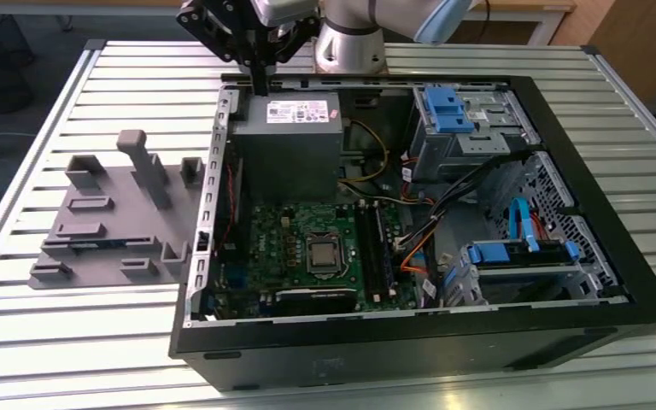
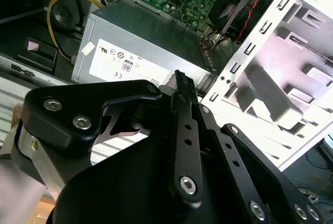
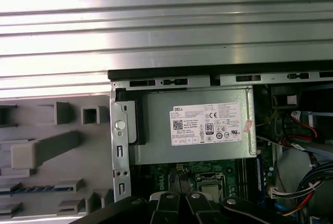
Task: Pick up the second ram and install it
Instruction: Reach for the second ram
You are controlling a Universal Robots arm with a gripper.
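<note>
The second ram (image 3: 39,188) is a thin blue-green stick lying in a slot of the grey plastic tray (image 3: 47,151). In the exterior view the ram (image 1: 109,243) shows as a short blue strip near the tray's (image 1: 89,205) front. My gripper (image 1: 262,84) hangs over the back edge of the open computer case, above the grey power supply (image 1: 288,141) and well away from the tray. Its black fingers (image 2: 179,86) stand pressed together with nothing seen between them. The memory slots (image 1: 371,248) run beside the processor on the green motherboard (image 1: 294,231).
The black case (image 1: 419,342) lies open on a slatted metal table (image 1: 78,342), with the tray on the exterior view's left of it. Blue drive cages (image 1: 453,111) and loose cables (image 1: 465,188) fill the case's other side. The arm's base (image 1: 348,38) stands behind the case.
</note>
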